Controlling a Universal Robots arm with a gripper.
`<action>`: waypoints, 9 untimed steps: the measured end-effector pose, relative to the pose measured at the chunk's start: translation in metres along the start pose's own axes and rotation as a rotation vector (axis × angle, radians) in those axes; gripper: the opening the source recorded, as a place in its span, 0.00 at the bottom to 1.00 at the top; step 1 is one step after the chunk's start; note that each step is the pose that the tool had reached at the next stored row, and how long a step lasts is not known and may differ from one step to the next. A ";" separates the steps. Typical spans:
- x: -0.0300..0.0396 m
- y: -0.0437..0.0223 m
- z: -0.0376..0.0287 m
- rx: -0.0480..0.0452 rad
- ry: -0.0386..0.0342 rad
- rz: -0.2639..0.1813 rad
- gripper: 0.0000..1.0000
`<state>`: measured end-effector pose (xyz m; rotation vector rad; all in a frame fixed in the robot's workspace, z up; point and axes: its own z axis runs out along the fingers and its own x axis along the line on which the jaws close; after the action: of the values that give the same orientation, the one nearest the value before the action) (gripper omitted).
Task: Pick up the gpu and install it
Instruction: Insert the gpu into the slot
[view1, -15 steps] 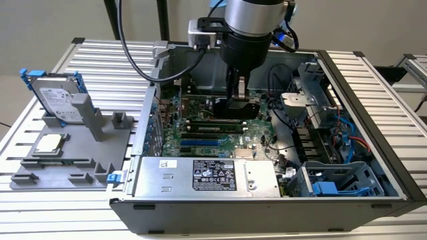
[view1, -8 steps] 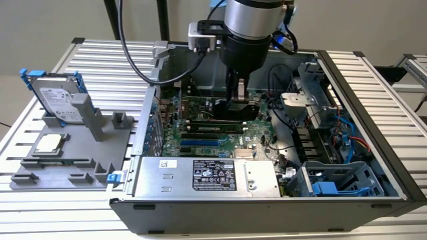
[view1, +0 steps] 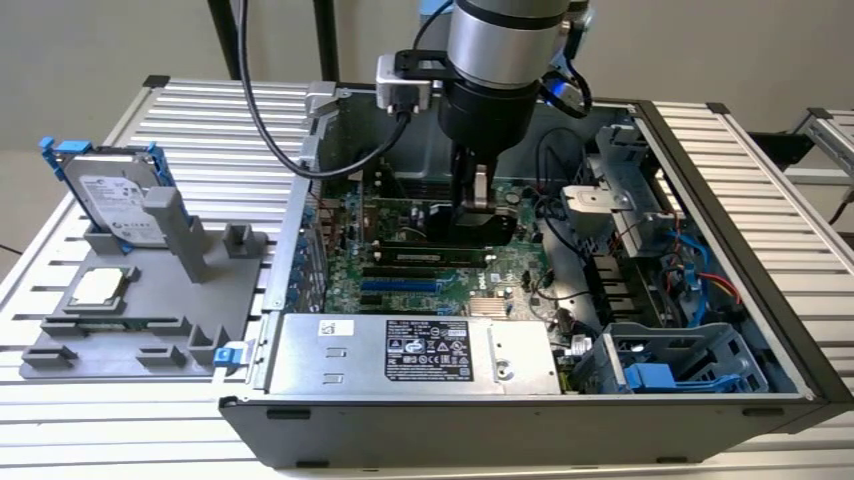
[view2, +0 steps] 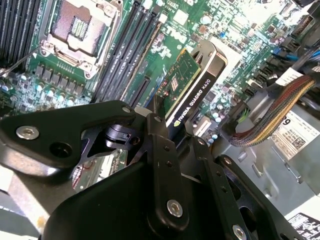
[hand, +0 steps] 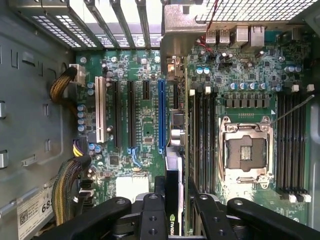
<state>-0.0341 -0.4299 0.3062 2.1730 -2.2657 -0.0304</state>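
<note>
One gripper (view2: 167, 125) clamped on the gpu (view2: 192, 85), card held on edge just above the motherboard (hand: 145, 115), inside the open computer case (view1: 747, 200), beside the blue slot (hand: 161, 115).

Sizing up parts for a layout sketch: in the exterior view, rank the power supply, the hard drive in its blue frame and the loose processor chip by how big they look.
1. Power supply.
2. Hard drive.
3. Processor chip.
</note>
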 end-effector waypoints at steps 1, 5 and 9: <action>0.0000 0.0000 0.0010 0.0000 -0.0001 0.000 0.00; 0.0001 -0.0001 0.0050 0.0001 -0.0001 0.000 0.00; 0.0002 -0.0001 0.0081 0.0000 -0.0001 0.000 0.00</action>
<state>-0.0341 -0.4301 0.2981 2.1730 -2.2658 -0.0304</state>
